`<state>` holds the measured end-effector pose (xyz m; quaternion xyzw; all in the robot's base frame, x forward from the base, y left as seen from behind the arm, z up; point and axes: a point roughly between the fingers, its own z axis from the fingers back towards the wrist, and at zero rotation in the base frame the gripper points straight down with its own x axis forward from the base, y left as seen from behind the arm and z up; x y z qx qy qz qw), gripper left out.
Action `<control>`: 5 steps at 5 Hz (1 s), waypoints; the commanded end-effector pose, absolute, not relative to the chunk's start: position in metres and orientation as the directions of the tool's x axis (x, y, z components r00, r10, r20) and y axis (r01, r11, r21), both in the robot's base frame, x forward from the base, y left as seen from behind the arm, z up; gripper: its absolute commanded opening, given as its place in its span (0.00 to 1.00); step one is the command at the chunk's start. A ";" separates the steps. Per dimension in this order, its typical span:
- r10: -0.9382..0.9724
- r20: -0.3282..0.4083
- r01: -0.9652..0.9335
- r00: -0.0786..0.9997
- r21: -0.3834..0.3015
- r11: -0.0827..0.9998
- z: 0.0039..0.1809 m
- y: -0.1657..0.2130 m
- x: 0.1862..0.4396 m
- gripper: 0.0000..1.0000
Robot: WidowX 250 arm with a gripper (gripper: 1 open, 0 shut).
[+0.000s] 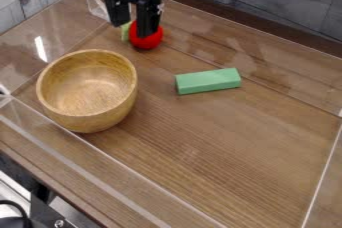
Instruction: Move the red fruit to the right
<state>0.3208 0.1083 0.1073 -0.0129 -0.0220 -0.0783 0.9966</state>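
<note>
My black two-fingered gripper (135,16) hangs over the far left part of the brown wood-grain table (214,142), at about eleven o'clock from the table's middle. My two dark fingers (151,17) point down and stand apart, with a clear gap between them.

The small round red fruit (146,38) sits right below my fingertips. Its upper part is hidden behind them, so only its lower half shows, with a bit of green leaf at its nine o'clock side. One finger comes down over the fruit's top; the other finger drops just beside the leaf. I cannot tell whether either pad truly presses on the skin or only stands in front of it, nor whether the fruit rests on the table or hangs a little above it. My fingers are spread about as wide as the fruit, not pressed together.

The round light wooden bowl (87,90) stands near the fruit, at about seven o'clock from it, and apart from it. The flat green rectangular block (209,81) lies on the table at about four o'clock from the fruit, also apart, and tilted slightly so its right end sits farther back. A clear plastic wall (314,207) rims the table's edges, and behind my gripper a clear panel leans at the back left.
</note>
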 end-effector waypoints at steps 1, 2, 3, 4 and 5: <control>-0.143 0.128 0.143 0.981 0.012 0.990 0.119 0.117 0.338 1.00; -0.120 0.155 0.120 0.980 0.014 0.993 0.116 0.121 0.346 0.00; -0.158 0.179 0.158 0.971 0.015 0.987 0.112 0.124 0.355 1.00; -0.200 0.192 0.199 0.961 0.022 0.980 0.108 0.127 0.365 1.00; -0.118 0.201 0.115 0.972 0.028 0.993 0.111 0.132 0.364 1.00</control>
